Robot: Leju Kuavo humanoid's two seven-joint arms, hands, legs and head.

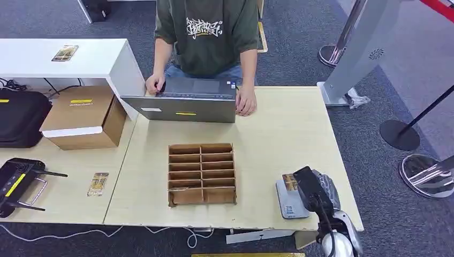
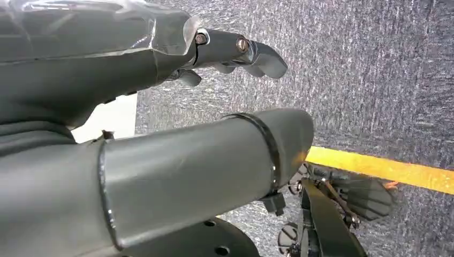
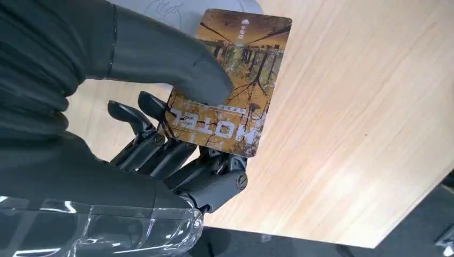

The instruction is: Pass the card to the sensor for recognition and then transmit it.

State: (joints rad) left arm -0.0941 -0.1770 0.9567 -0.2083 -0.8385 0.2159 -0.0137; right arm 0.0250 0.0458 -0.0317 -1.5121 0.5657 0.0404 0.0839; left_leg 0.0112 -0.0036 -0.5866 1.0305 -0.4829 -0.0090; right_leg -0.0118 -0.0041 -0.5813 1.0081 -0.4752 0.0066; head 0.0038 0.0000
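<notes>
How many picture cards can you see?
3. One card lies on the white counter; one card lies on the left wooden table; the right hand holds one card over the grey sensor. Others may be hidden.

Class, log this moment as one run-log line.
right hand: holds card | position: over sensor | left hand: empty, over floor

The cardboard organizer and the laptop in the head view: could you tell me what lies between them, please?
Nothing: the head view shows only bare table between the cardboard organizer and the laptop.
</notes>
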